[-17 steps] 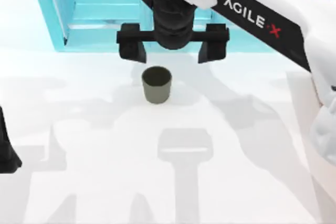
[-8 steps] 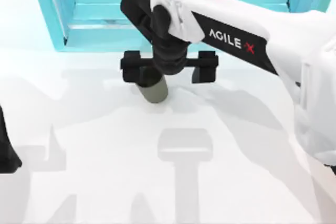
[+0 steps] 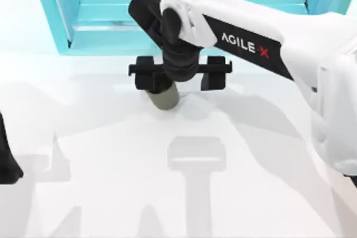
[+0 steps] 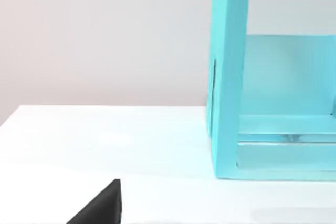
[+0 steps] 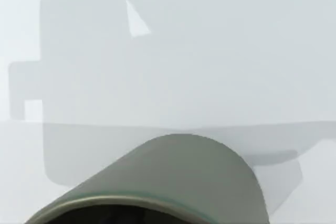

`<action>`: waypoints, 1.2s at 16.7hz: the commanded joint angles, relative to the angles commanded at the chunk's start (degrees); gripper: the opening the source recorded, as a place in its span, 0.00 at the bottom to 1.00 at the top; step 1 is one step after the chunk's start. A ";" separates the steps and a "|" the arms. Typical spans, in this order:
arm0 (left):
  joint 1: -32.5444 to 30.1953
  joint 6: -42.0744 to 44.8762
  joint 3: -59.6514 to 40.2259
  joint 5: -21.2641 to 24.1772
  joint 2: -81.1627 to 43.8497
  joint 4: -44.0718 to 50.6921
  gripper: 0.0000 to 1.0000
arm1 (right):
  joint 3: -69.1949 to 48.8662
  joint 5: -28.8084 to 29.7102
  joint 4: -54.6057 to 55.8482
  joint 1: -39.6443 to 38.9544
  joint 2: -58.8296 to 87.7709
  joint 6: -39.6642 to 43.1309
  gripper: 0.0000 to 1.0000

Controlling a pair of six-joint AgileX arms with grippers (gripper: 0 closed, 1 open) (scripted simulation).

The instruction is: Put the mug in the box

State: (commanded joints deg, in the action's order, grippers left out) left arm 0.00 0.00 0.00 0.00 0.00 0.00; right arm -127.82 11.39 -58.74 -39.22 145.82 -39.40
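The dark olive-grey mug (image 3: 166, 98) leans to the left on the white table, just in front of the cyan box. My right gripper (image 3: 179, 77) hangs directly over it, open, its two black fingers (image 3: 146, 78) spread wide to either side of the mug, which sits nearer the left one. The wrist hides the mug's rim from above. In the right wrist view the mug (image 5: 176, 179) is very close, its rim at the picture's edge. The box is in view. My left arm (image 3: 6, 160) is parked at the table's left edge; one dark fingertip (image 4: 100, 208) shows in the left wrist view.
A big cyan box stands along the table's back, right behind the right gripper; its side wall (image 4: 229, 77) shows in the left wrist view. The white table (image 3: 111, 182) stretches open in front of the mug.
The right gripper has come forward and down from behind the mug until its open fingers straddle it. The mug has tipped to the left. The left arm has not moved.
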 joint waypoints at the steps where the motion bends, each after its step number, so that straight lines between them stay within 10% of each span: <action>1: 0.00 0.00 0.00 0.00 0.00 0.00 1.00 | 0.00 0.00 0.00 0.00 0.00 0.00 0.62; 9: 0.00 0.00 0.00 0.00 0.00 0.00 1.00 | 0.00 0.00 0.00 0.00 0.00 0.00 0.02; 20: 0.00 0.00 0.00 0.00 0.00 0.00 1.00 | 0.92 -0.22 -0.31 0.42 -0.88 0.69 0.00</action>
State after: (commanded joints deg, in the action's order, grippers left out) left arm 0.00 0.00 0.00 0.00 0.00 0.00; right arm -126.90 11.17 -59.05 -38.80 144.94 -38.71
